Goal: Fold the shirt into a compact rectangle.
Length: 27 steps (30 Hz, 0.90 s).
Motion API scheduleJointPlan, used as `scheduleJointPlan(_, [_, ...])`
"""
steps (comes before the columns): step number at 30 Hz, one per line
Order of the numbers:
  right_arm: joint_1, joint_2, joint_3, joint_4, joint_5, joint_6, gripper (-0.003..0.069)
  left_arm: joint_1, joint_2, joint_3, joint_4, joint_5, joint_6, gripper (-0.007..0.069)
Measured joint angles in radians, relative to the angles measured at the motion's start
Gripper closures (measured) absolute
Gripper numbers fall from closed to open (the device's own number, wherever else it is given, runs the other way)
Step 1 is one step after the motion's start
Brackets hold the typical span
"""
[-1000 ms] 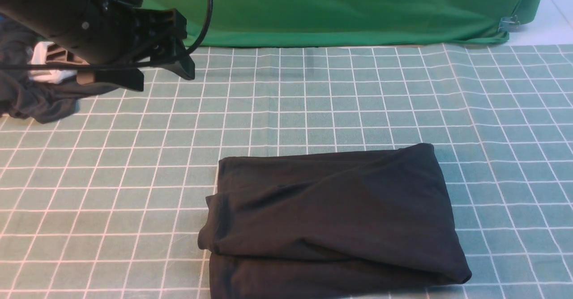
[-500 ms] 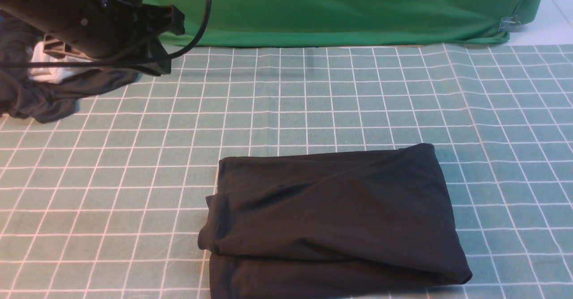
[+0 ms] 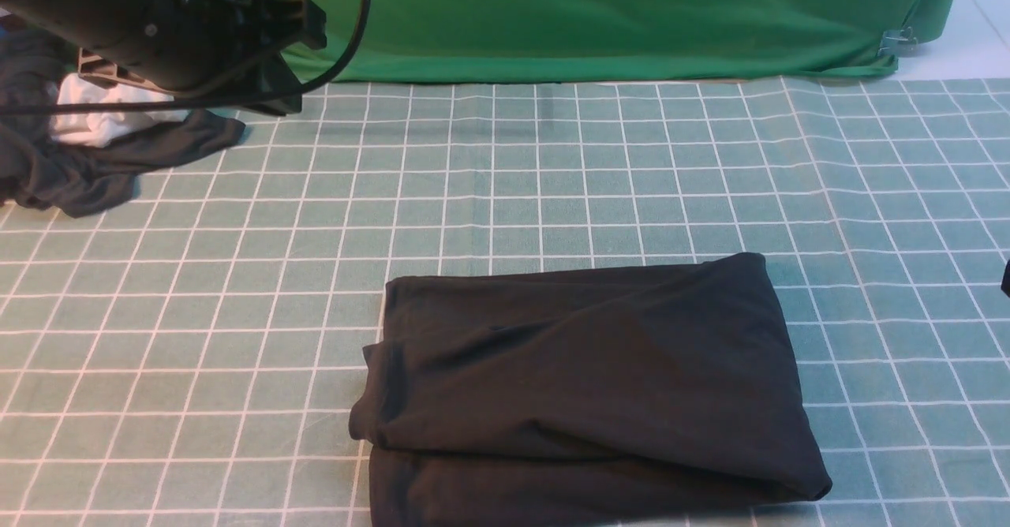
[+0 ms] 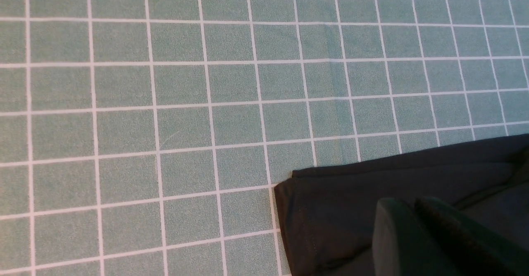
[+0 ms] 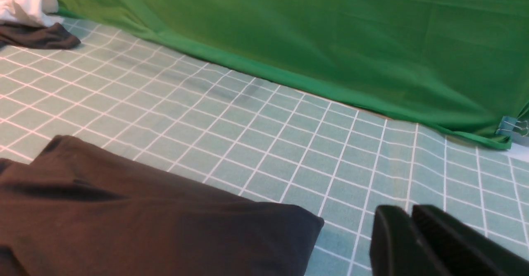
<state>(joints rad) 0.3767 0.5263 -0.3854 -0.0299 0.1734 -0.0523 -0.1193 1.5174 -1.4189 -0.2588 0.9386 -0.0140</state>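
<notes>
Folded into a thick rectangle, the shirt (image 3: 584,381) lies flat on the checked cloth (image 3: 552,188), near its front edge and a little right of its middle, with a bulging fold at the left end. Well beyond the shirt, up at the far left and off the cloth: left gripper (image 3: 276,77), seen dark and partly from behind in the front view, jaw state impossible to tell there. Just under and behind it, a dark grey garment (image 3: 87,168) bunched with a white cloth (image 3: 99,121).

Left wrist view: only the shirt's corner (image 4: 372,210) and bare grid, plus the fingers (image 4: 417,243) pressed together, holding nothing, above the fabric but apart from it.

Right wrist view adds what the front view barely shows: the right gripper (image 5: 413,243), fingers slightly apart, opening, and empty, beside the shirt's right end (image 5: 165,226), not touching it. Also the green backdrop (image 5: 330,40) with a metal clip (image 5: 512,126) at its hem, far beyond the shirt.
</notes>
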Motion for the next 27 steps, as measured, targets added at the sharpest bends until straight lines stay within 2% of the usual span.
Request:
scheduleJointPlan(5, [-0.001,-0.018,0.010,0.001,0.000,0.000,0.0587,0.000,0.000,0.000,0.000,0.000,0.014,0.0613])
scheduleJointPlan(9, [-0.031,-0.140,0.083,0.001,-0.007,0.000,0.0571,0.000,0.000,0.002,0.001,0.000,0.014,0.0613])
scheduleJointPlan(15, [-0.198,-0.387,0.312,0.001,0.007,0.000,0.0554,0.000,0.000,0.003,0.019,-0.054,0.014,0.0613])
scheduleJointPlan(19, [-0.246,-0.474,0.385,0.001,0.054,0.001,0.0545,0.000,0.000,0.003,0.023,-0.061,0.019,0.0613])
scheduleJointPlan(27, [-0.266,-0.525,0.396,0.001,0.063,0.005,0.0524,0.000,-0.003,0.003,0.001,-0.037,0.020,0.0613])
